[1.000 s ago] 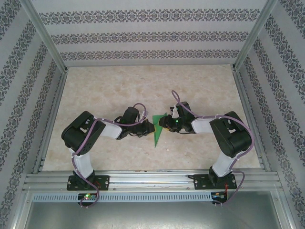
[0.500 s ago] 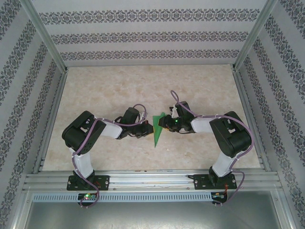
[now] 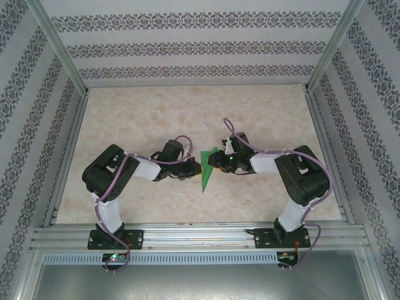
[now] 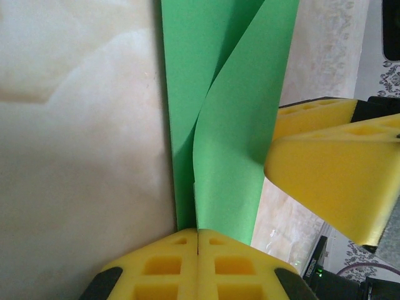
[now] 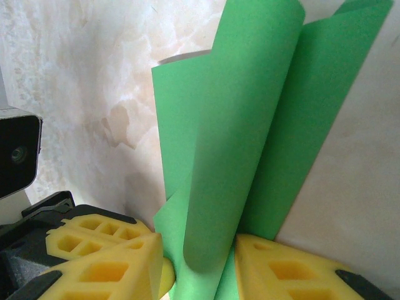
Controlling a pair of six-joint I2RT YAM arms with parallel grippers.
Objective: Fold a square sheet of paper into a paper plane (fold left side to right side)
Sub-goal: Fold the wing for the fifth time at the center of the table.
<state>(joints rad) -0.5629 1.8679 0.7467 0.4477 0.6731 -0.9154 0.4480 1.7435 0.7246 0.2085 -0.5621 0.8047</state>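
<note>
Marbled table (image 3: 156, 119), curled green paper (image 4: 228, 156)

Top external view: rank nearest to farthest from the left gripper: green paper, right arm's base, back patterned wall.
1. The folded bright green sheet of paper, pinched in the shut left gripper, at table centre.
2. The right arm's black base, on the near rail, to the right.
3. The patterned back wall, beyond the table's far edge.

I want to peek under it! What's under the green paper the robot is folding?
Under the green paper lies the marbled table. The left gripper is pinched shut on one edge, and the right gripper has paper between its fingers. Whatever sits beneath the folded layers is covered.
</note>
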